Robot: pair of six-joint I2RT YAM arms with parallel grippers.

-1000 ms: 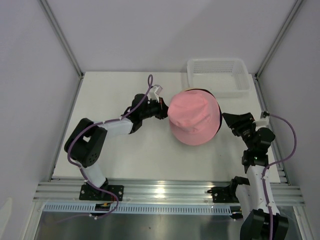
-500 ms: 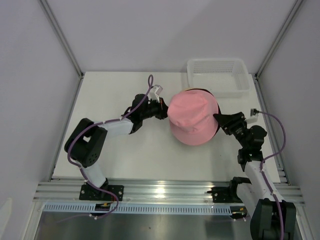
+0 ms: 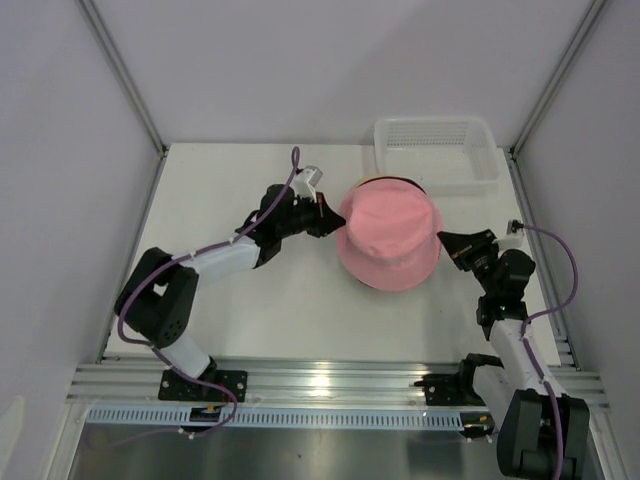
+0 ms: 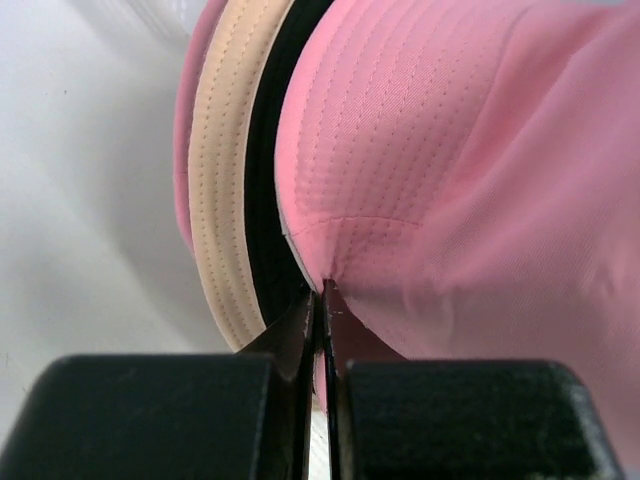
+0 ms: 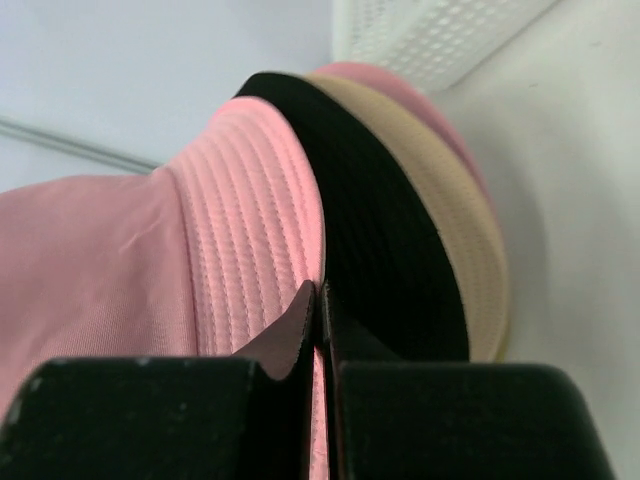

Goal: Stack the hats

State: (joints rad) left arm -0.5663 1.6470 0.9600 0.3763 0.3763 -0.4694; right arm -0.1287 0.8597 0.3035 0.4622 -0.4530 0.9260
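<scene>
Pink brim fabric sits pinched in both claws as two arms reach from the near edge of the white surface [image 3: 250, 310]. The left claw [image 3: 328, 217] is closed on the left brim of the top pink fabric bucket hat [image 3: 390, 235], its arm bent at the elbow and stretched low to the right. The right claw [image 3: 445, 242], also clamped shut on that brim, comes in from the opposite side on a raised forearm. Beneath lie a black fabric hat [image 5: 385, 230], a beige stitched hat [image 5: 465, 260] and a second pink hat [image 5: 400, 80], nested mid-surface. Light and floppy, the top hat likely sags unless held at opposite brim edges. Behind stands a clear perforated plastic bin [image 3: 435, 150].
</scene>
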